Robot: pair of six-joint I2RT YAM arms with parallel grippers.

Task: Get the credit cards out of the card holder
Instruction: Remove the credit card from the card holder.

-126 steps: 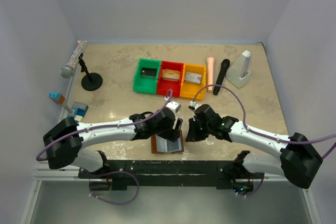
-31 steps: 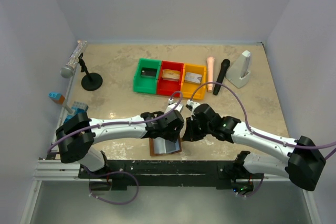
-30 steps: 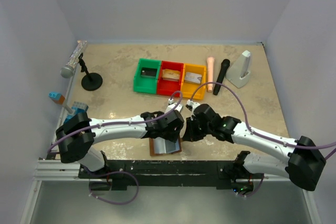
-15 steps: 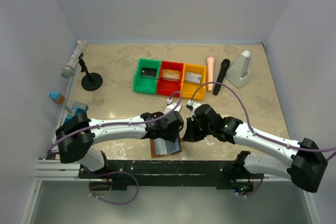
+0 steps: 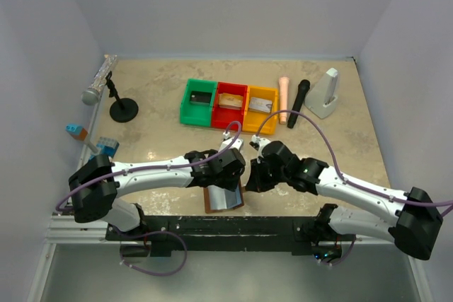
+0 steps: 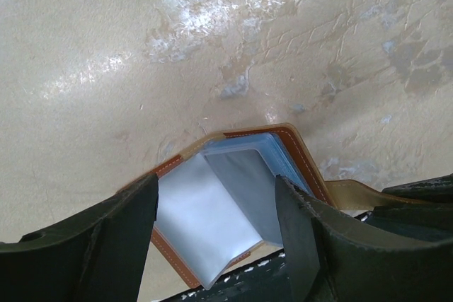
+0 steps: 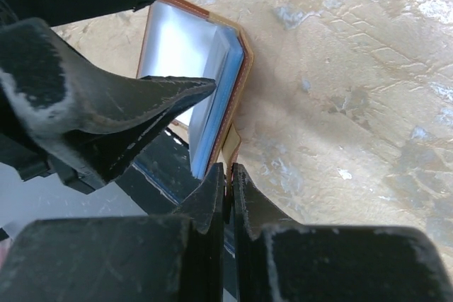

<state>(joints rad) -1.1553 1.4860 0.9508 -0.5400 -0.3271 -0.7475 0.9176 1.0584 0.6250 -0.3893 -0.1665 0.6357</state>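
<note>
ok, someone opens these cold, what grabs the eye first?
Both arms crowd the open brown card holder at the table's near edge: the left fingers spread wide over its grey-blue lining, the right fingers pinched on its tan strap. Mid-table, a green bin, red bin and yellow bin hold one card each.

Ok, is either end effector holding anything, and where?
The right end effector looks shut on the holder by its tan tab; the left end effector is open, holding nothing.

no writing, brand or number can be read anywhere, the card holder (image 6: 212,217) included.
</note>
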